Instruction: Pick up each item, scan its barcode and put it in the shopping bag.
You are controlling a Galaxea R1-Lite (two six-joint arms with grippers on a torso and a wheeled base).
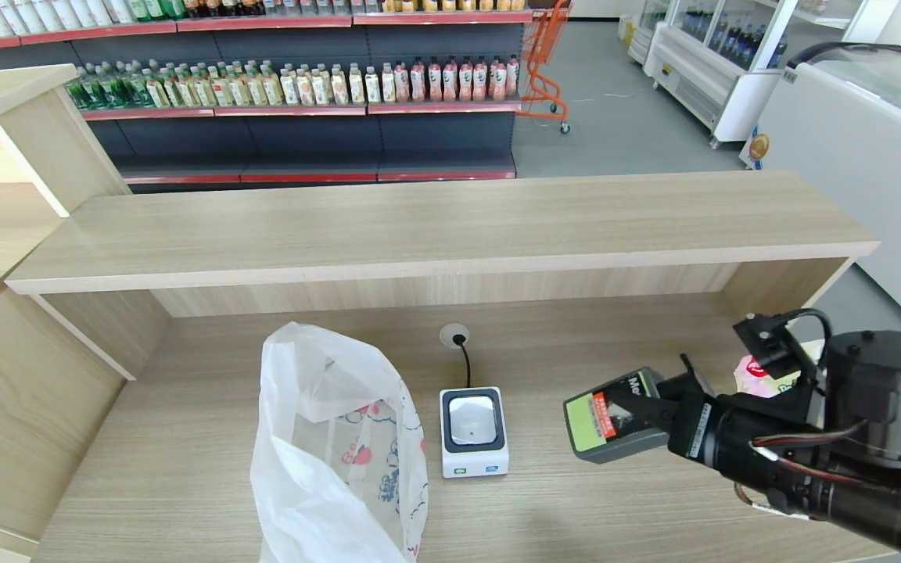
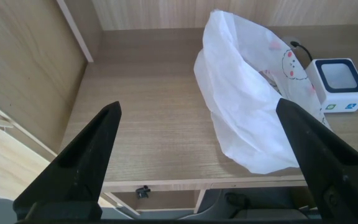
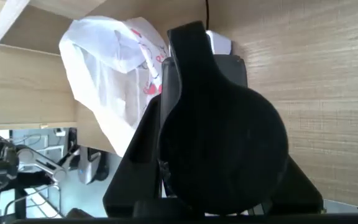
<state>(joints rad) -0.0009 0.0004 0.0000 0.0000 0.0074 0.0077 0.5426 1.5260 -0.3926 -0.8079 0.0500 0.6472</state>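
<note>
Our right tool [image 1: 640, 410] is clamped on a grey-green box [image 1: 593, 428] (red-labelled) toward the desk's [image 1: 184, 438] right edge. Our left tool [image 2: 197, 107] hangs spread apart near the shopping bag [image 2: 244, 93].

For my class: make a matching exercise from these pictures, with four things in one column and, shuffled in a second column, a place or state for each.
Things
1 bag
2 scanner
3 box
4 left gripper

Places and states
A held in the right gripper
B open, holding nothing
C white, standing open on the counter
D its cable runs to a hole in the counter

Pairs: 1-C, 2-D, 3-A, 4-B
</note>
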